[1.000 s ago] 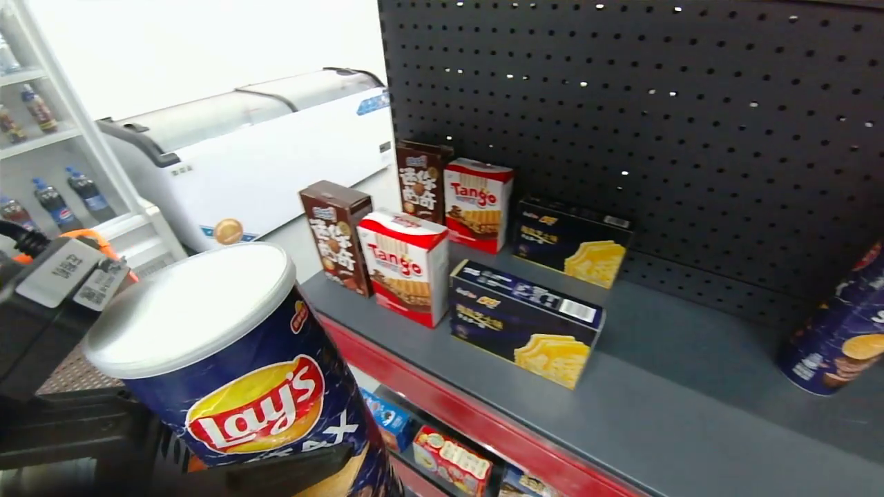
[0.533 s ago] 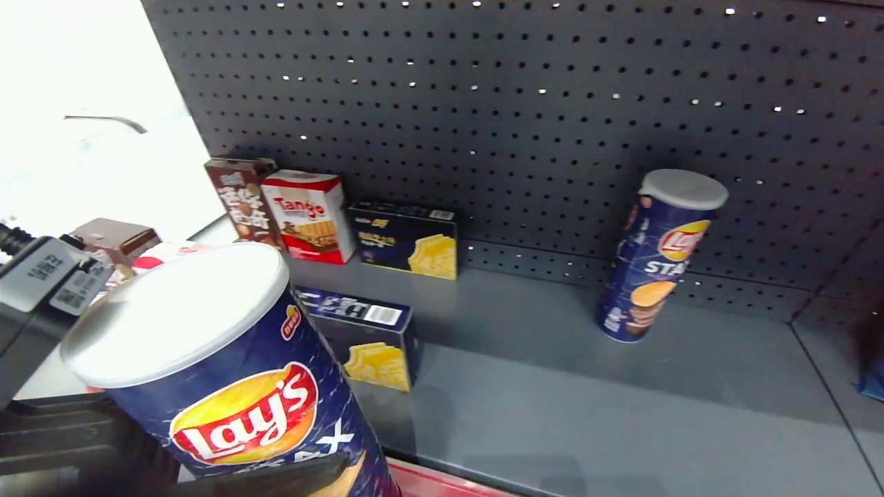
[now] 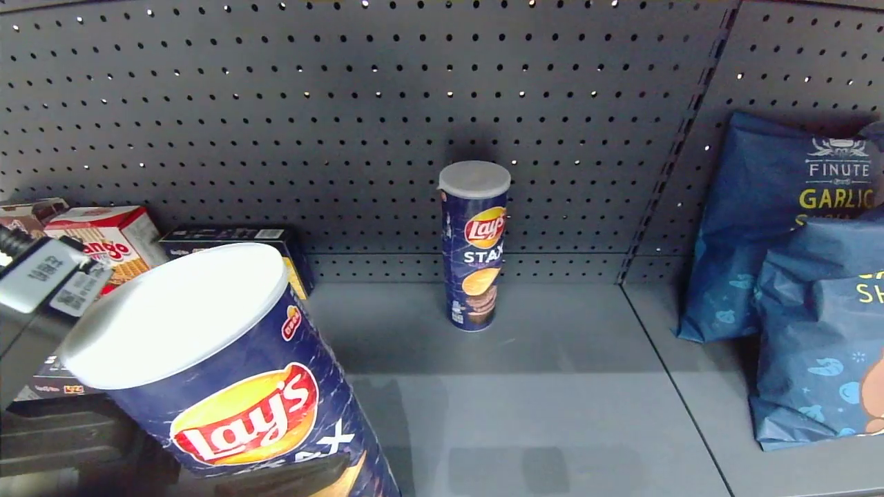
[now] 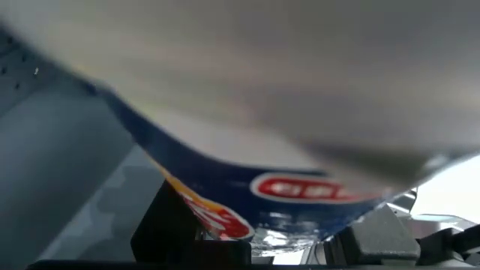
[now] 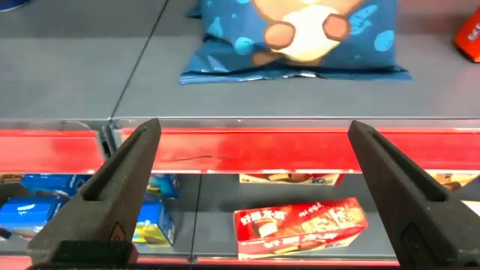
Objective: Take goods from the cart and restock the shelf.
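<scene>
A blue chips can with a white lid leans tilted at the near left, in front of the shelf, and my left gripper is shut on its lower body. Close up, the same can sits between that gripper's black fingers. A second, matching chips can stands upright at the back of the grey shelf, against the pegboard. My right gripper is open with nothing in it, level with the shelf's red front edge.
Snack boxes stand at the shelf's back left. Blue snack bags fill the bay to the right of a divider seam, and one blue bag lies near the edge. Boxes sit on the lower shelf. Bare shelf floor lies around the standing can.
The head camera has swung right along the shelf: the boxes slid off to the left and the standing can and bags came into view. The held can stays in my left gripper.
</scene>
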You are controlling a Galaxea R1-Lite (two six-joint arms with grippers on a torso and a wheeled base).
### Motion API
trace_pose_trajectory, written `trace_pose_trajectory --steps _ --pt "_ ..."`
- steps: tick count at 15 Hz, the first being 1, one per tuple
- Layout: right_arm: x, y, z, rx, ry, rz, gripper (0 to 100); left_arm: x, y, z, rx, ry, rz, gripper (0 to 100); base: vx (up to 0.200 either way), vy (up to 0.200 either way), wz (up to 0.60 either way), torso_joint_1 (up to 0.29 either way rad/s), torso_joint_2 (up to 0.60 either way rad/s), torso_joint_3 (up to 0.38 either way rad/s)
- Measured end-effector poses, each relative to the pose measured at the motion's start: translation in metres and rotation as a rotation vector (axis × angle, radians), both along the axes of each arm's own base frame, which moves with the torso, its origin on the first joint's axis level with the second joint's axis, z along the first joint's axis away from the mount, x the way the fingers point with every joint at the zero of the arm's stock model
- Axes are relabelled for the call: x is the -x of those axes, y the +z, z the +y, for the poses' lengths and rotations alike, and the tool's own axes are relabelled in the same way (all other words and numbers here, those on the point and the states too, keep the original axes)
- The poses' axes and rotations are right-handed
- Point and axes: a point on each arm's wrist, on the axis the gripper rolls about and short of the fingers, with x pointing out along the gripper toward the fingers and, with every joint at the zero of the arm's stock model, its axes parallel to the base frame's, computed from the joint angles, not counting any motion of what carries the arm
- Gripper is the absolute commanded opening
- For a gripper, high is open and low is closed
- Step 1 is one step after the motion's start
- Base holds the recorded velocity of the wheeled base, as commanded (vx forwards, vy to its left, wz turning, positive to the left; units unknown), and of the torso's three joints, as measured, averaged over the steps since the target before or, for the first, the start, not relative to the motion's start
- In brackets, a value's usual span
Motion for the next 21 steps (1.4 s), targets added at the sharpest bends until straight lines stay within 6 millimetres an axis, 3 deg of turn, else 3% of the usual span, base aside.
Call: trace_pose_trajectory --steps 9,11,15,18,21 --pt "-0.001 0.001 0.001 0.039 0.055 0.007 100 -0.002 0.000 0.003 0.002 0.026 -0.002 0 0.000 0.000 0.00 0.000 0.00 0.000" --pt "0.002 0.020 0.001 0.036 0.088 -0.033 100 -0.004 0.000 0.004 0.002 0.033 -0.002 0 0.000 0.000 0.00 0.000 0.00 0.000" --pt "-0.006 0.080 0.002 0.099 0.252 -0.036 100 -0.006 -0.001 0.003 -0.005 0.050 0.003 0 0.000 0.000 0.00 0.000 0.00 0.000" --pt "-0.032 0.114 0.007 0.112 0.437 -0.018 100 -0.012 0.000 0.003 -0.010 0.077 0.006 0 0.000 0.000 0.00 0.000 0.00 0.000" --pt "-0.070 0.137 0.020 0.116 0.556 0.002 100 -0.014 -0.001 0.002 -0.020 0.101 0.011 0 0.000 0.000 0.00 0.000 0.00 0.000"
